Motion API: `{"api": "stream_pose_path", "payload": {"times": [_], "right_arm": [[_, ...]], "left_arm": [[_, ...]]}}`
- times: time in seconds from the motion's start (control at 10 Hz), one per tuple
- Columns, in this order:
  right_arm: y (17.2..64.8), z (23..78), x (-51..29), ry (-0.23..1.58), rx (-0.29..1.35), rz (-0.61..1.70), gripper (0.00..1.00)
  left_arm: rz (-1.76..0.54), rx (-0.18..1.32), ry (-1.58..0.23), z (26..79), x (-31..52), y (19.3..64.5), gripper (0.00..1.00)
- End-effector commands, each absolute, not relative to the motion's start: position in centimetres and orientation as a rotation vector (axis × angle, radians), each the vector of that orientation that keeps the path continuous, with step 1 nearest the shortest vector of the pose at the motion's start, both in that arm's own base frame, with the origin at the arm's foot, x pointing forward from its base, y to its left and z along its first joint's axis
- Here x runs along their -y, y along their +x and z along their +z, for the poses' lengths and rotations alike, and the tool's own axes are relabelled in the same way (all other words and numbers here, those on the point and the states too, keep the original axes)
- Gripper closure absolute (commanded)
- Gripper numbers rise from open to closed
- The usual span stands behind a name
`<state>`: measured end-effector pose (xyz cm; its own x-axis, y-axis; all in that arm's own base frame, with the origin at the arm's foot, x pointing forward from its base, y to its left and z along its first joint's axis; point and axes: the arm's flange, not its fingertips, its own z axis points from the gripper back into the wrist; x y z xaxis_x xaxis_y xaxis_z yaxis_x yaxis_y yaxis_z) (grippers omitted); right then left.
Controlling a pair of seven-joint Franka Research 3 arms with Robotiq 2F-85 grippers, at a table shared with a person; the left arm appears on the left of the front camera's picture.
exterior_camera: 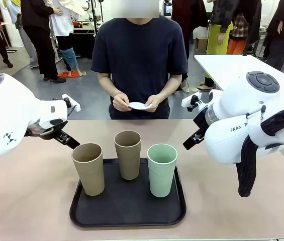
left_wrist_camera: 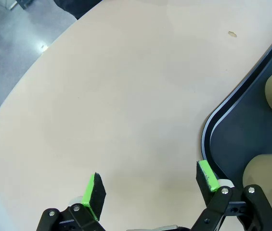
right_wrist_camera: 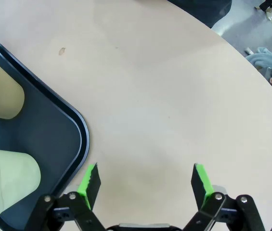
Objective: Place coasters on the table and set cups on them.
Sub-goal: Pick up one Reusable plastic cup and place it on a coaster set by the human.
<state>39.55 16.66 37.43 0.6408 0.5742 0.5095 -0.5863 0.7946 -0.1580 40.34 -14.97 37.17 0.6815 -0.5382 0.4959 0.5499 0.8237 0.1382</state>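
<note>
A large beige matte table (exterior_camera: 31, 201) with rounded corners carries a black rectangular tray (exterior_camera: 126, 221) near the robot's edge. On the tray stand three tall tapered cups without handles, all upright with their mouths up: a tan-brown cup (exterior_camera: 88, 168) on the picture's left, a second tan-brown cup (exterior_camera: 128, 154) in the middle and a little farther back, and a pale mint green cup (exterior_camera: 162, 169) on the right. The cups are close together, but I cannot tell if they touch.

At the far side a person in a dark T-shirt holds the white round paper coasters (exterior_camera: 138, 105) above the table edge, between the picture-left hand (exterior_camera: 120, 102) and the picture-right hand (exterior_camera: 153, 103) (whether it is one disc or several in a stack, I cannot tell).

The left gripper (left_wrist_camera: 150, 180) hangs over bare table just beside the left edge of the tray. Its green pads are spread wide and nothing is between them. In the left wrist view one pad is very near the tray rim.

The right gripper (right_wrist_camera: 145, 175) hangs over bare table beside the right edge of the tray. Its jaws also stand wide apart and empty.
</note>
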Motion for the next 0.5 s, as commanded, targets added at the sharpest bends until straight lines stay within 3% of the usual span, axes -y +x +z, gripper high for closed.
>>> {"api": "stream_pose_path", "payload": {"times": [0.0, 0.4], "right_arm": [[39.5, 37.4, -16.7, 0.022, 0.573, 0.662, 0.0], [37.8, 47.9, -14.9, 0.001, 0.554, 0.608, 0.0]], "left_arm": [[-0.61, 0.549, -0.023, 37.2, 15.0, 40.3, 0.0], [-0.648, 0.506, 0.005, 47.5, 13.1, 38.8, 0.0]]}}
